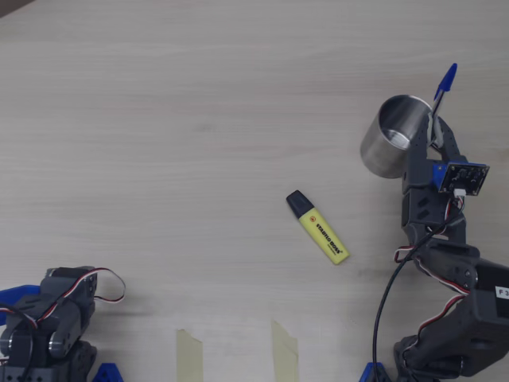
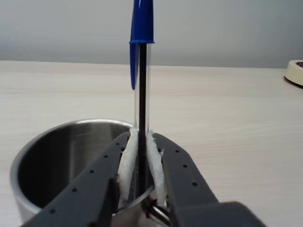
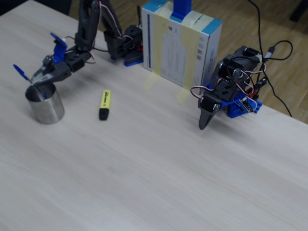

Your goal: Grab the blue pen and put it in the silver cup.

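Note:
My gripper (image 2: 141, 142) is shut on the blue pen (image 2: 142, 94), whose clear barrel is clamped between the white padded fingers (image 2: 127, 163) with the blue cap pointing up. The pen's lower part dips just inside the near rim of the silver cup (image 2: 61, 137). In the overhead view the gripper (image 1: 433, 131) sits at the right edge of the cup (image 1: 390, 147), and the pen (image 1: 444, 83) leans up and to the right. In the fixed view the pen (image 3: 21, 73) slants above the cup (image 3: 44, 108) at far left, held by the gripper (image 3: 38, 79).
A yellow highlighter (image 1: 318, 227) with a black cap lies left of and below the cup. A second arm (image 1: 48, 326) rests at the lower left. Two tape strips (image 1: 189, 354) mark the near edge. A taped box (image 3: 180, 43) stands behind, and a tape roll (image 2: 296, 71) lies far right.

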